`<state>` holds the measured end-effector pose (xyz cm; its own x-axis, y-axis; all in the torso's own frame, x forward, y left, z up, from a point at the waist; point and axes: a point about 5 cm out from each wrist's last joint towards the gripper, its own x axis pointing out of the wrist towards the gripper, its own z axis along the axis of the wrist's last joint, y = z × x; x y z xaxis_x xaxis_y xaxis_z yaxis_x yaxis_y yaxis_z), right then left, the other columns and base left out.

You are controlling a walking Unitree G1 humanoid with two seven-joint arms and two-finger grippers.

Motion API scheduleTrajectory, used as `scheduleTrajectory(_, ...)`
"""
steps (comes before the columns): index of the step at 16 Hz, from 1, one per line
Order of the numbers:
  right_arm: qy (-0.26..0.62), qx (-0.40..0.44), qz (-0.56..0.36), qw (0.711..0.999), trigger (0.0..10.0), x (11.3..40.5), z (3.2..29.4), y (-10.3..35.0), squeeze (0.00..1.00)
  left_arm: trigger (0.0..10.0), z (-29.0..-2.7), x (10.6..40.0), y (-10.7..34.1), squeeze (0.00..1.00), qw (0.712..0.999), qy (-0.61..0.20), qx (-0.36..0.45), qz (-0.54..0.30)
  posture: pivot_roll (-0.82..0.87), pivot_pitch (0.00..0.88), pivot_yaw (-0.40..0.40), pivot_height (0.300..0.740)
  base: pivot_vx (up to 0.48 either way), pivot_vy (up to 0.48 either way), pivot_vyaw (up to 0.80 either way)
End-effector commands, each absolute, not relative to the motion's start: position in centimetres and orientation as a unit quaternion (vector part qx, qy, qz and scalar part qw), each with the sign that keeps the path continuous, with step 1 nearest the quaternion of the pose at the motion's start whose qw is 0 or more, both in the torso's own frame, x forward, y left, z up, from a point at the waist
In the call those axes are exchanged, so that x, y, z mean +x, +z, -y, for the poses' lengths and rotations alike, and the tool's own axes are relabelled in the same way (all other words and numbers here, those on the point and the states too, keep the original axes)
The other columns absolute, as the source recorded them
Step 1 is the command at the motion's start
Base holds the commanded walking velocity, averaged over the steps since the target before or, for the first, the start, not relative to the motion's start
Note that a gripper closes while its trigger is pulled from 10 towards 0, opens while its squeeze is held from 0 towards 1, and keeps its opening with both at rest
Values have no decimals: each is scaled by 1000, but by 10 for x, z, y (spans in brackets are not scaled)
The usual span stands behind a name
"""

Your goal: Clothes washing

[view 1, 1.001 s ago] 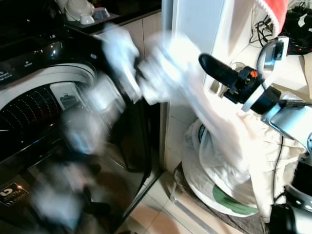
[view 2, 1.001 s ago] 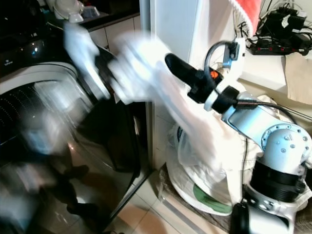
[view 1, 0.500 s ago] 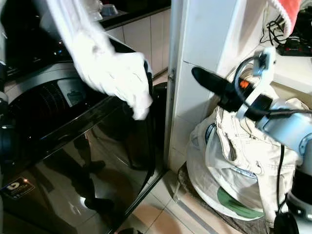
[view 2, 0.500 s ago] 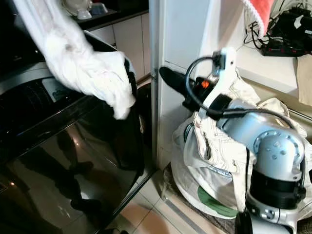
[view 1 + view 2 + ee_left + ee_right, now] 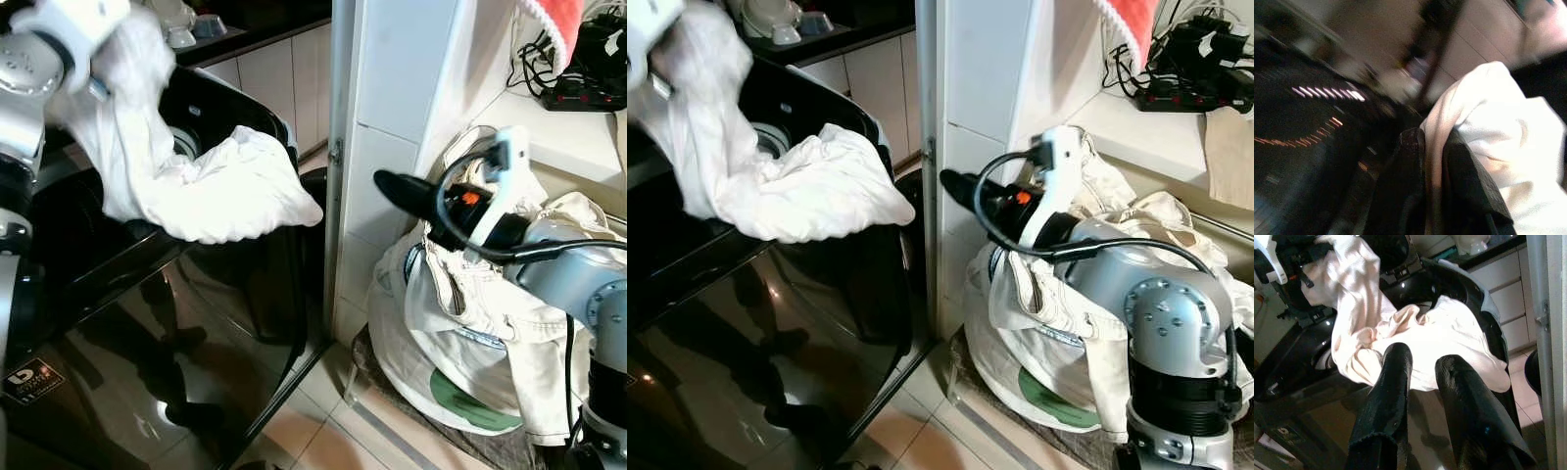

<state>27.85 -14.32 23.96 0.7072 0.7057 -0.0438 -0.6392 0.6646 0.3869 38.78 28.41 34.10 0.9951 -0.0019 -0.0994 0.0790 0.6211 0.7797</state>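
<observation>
Carried sideways since a moment ago, the white garment (image 5: 211,186) now drapes over the black washing machine's (image 5: 147,323) front rim. Left hand (image 5: 1432,196) stays clenched on it above the machine. Right hand (image 5: 1422,396), released, hovers beside the laundry bag (image 5: 460,362).

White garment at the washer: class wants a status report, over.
Left pincer shut on white garment, draped over washer rim. Right pincer open, empty, beside laundry bag. Nothing in the way.

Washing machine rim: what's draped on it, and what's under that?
A white garment held by the left end effector lies over the washing machine's front rim. It covers the rim and part of the drum opening.
</observation>
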Motion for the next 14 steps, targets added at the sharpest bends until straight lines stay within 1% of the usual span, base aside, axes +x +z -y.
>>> scheduleTrajectory(1, 376, 157, -99, 908, 10000, 276, 141, 239, 0, 10000, -294, 384, 336, 1000, 898, -29, 432, -82, -44, 0, 59, 740, 0, 0, 0)
scheduleTrajectory(2, 377, 148, -104, 908, 10000, 276, 141, 237, 0, 10000, -300, 379, 331, 1000, 892, -52, 431, -126, -39, 0, 54, 740, 0, 0, 0)
scheduleTrajectory(3, 377, 143, -109, 908, 10000, 276, 141, 235, 0, 10000, -306, 374, 330, 1000, 886, -54, 434, -150, -39, 0, 53, 740, 0, 0, 0)
scheduleTrajectory(7, 377, 134, -117, 909, 10000, 276, 140, 231, 0, 10000, -325, 364, 336, 1000, 885, -31, 433, -168, -37, 0, 52, 740, 0, 0, 0)
scheduleTrajectory(8, 376, 133, -118, 909, 10000, 277, 140, 230, 0, 10000, -327, 362, 339, 1000, 886, -19, 436, -159, -37, 0, 52, 740, 0, 0, 0)
scheduleTrajectory(9, 374, 133, -118, 910, 10000, 277, 141, 230, 0, 10000, -324, 364, 347, 1000, 897, -11, 426, -119, -33, 0, 49, 740, 0, 0, 0)
scheduleTrajectory(10, 372, 133, -118, 911, 10000, 278, 142, 230, 0, 10000, -307, 368, 355, 1000, 915, -48, 396, -64, -27, 0, 44, 740, 0, 0, 0)
scheduleTrajectory(11, 371, 129, -120, 912, 10000, 279, 142, 228, 0, 10000, -264, 372, 357, 447, 926, -185, 330, 13, -24, 0, 42, 740, 0, 0, 0)
scheduleTrajectory(12, 371, 122, -124, 912, 10000, 279, 142, 226, 0, 10000, -245, 371, 352, 0, 920, -242, 306, 26, -23, 0, 41, 740, 0, 0, 0)
scheduleTrajectory(13, 372, 90, -139, 913, 10000, 279, 140, 219, 0, 10000, -204, 367, 326, 0, 888, -353, 294, 26, -23, 0, 39, 740, 0, 0, 0)
scheduleTrajectory(14, 373, 81, -142, 913, 10000, 278, 139, 217, 0, 10000, -196, 366, 318, 0, 879, -372, 298, 22, -23, 0, 39, 740, 0, 0, 0)
